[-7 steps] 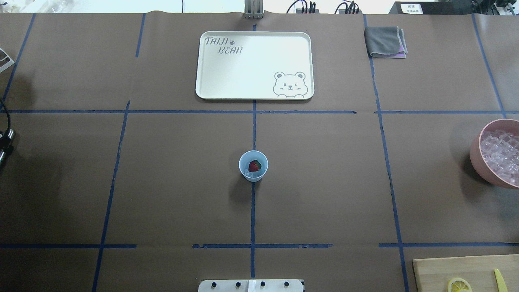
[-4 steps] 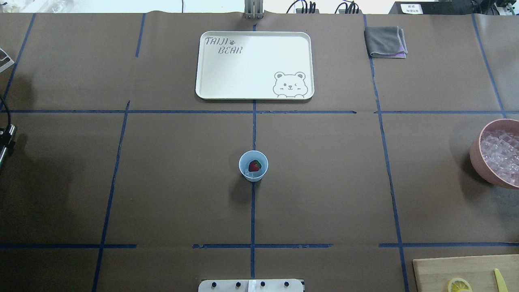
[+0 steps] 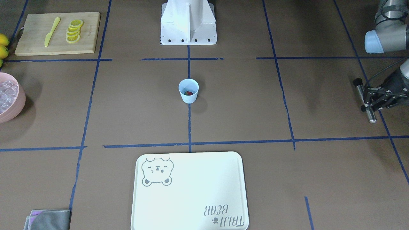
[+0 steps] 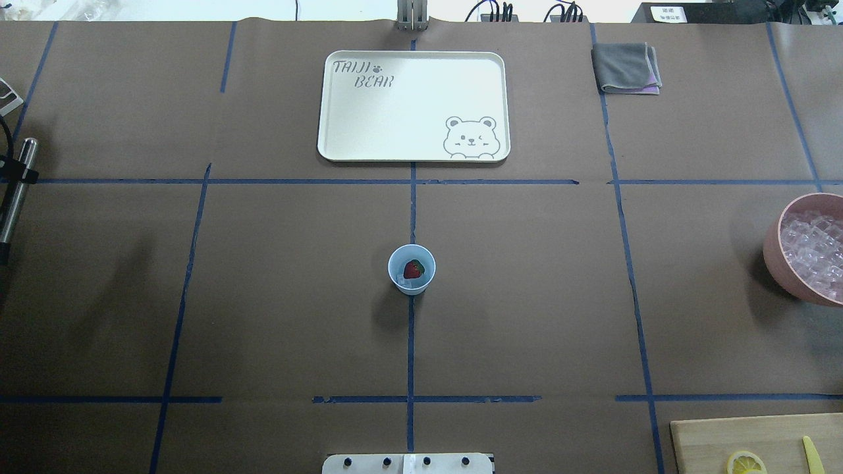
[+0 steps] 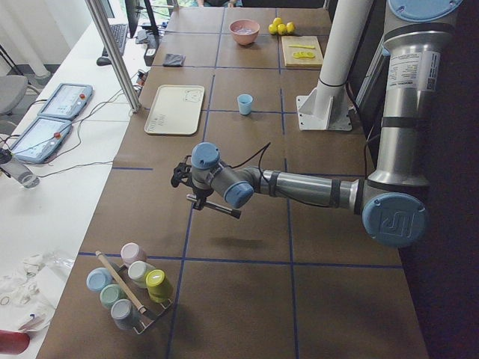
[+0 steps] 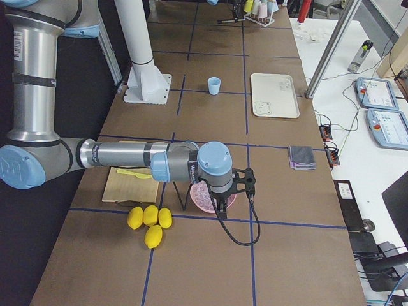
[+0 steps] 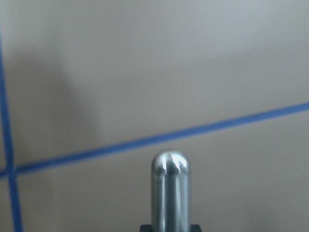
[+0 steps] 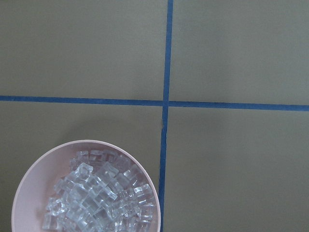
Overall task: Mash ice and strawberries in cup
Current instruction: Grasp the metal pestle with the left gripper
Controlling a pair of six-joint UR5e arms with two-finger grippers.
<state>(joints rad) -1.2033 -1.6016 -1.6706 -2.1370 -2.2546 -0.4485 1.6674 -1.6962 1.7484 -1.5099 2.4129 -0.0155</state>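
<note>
Steel rod (image 7: pixel 170 183), rounded at its tip, sits clamped between the closed fingers of the left gripper (image 3: pixel 367 100). It is held above bare paper at the table's left end and lies closer to level than upright. Near the robot's base on the other side, a wooden cutting board (image 3: pixel 91 35) carries lemon slices (image 3: pixel 74 31), which have no part in this job.

At the table's middle the cup (image 3: pixel 189 98) stands upright on a blue tape line, well apart from both arms. The strawberry (image 4: pixel 413 268) lies in its bottom with what looks like a few pieces of ice (image 4: pixel 402 282) beside it, all seemingly whole.

Out at the right end, the right gripper (image 6: pixel 245 185) hangs over the pink bowl (image 8: pixel 36 183) of further cubes. Its fingers show in no close view, so whether it is open or closed cannot be told. Farthest off lie the bear tray (image 4: pixel 413 105) and a folded grey cloth (image 4: pixel 625 67).

The step in hand appears to be bringing the masher to the cup: the tool is gripped, but no pressing has begun. The next move calls for a long sweep inward and a turn of the wrist so the rounded tip points down. Then comes a centred descent through the small mouth. The cup looks light and is unheld, so an off-centre push would likely tip or slide it.
</note>
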